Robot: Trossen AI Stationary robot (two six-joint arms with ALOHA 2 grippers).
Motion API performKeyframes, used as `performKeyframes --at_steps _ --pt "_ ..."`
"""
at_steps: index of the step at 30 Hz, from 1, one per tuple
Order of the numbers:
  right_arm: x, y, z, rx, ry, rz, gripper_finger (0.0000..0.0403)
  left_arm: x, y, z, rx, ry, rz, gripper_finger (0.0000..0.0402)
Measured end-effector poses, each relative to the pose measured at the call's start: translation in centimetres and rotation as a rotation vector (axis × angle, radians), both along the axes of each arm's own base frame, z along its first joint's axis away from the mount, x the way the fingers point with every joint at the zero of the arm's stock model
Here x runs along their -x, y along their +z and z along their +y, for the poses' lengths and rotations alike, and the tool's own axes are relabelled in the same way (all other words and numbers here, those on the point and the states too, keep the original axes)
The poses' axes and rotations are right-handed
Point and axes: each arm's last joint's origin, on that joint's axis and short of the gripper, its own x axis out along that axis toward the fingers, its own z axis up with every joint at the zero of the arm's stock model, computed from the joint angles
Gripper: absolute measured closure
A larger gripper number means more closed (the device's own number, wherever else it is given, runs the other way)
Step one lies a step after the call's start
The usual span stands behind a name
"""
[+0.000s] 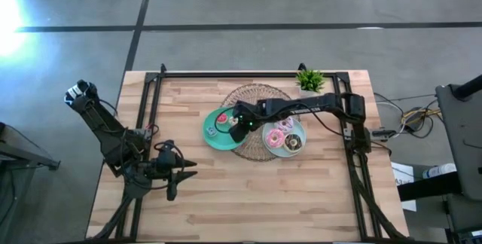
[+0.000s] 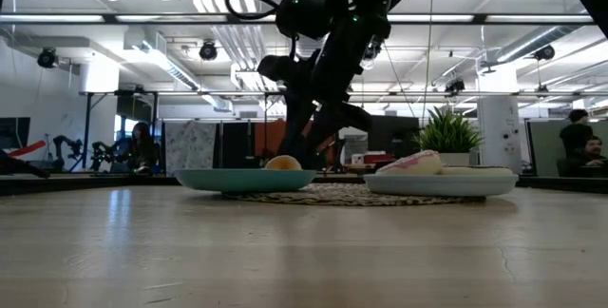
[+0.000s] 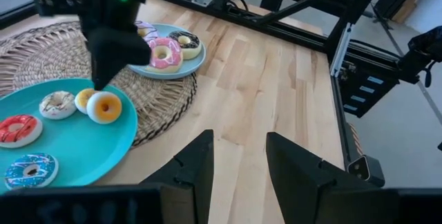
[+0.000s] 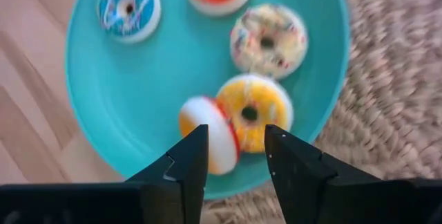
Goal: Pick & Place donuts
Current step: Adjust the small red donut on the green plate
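Nearby, woven mat (image 1: 256, 97) under teal plate (image 1: 213, 136).

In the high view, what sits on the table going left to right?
Left gripper, open → teal plate → right gripper, open over it → light-blue plate with larger donuts → small green plant.

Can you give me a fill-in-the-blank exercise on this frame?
1. The right gripper hangs over the ____ plate.
2. That plate holds ____ donuts.
3. The pink donut lies on the ____ plate.
4. The left gripper holds ____.

Missing: teal; five; light-blue; nothing
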Motion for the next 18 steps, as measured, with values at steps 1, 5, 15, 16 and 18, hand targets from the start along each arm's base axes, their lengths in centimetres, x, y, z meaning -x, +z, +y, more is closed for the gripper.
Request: performKeyframes --at_steps 1,5,15,16,18 --pt "0.0 -0.1 0.2 0.002 0.009 0.004 0.0266 0.0 0.0 0.0 0.0 0.0 0.0 0.0294" --pt "0.2 -0.6 0.5 0.039 0.1 0.026 0.0265 0.0 0.0 0.0 0.001 0.001 -0.001 0.0294" --pt "-0.5 -2.2 0.4 0.109 0.22 0.039 0.021 0.0 0.0 0.0 0.021 0.01 -0.003 0.0294" --pt "-0.6 -2.1 0.5 0.105 0.225 0.035 0.0205 0.0 0.0 0.0 0.026 0.012 -0.004 0.0294" --pt "-0.9 -1.7 0.9 0.099 0.238 0.01 0.0197 0.0 0.0 0.0 0.032 0.014 -0.005 0.0294"
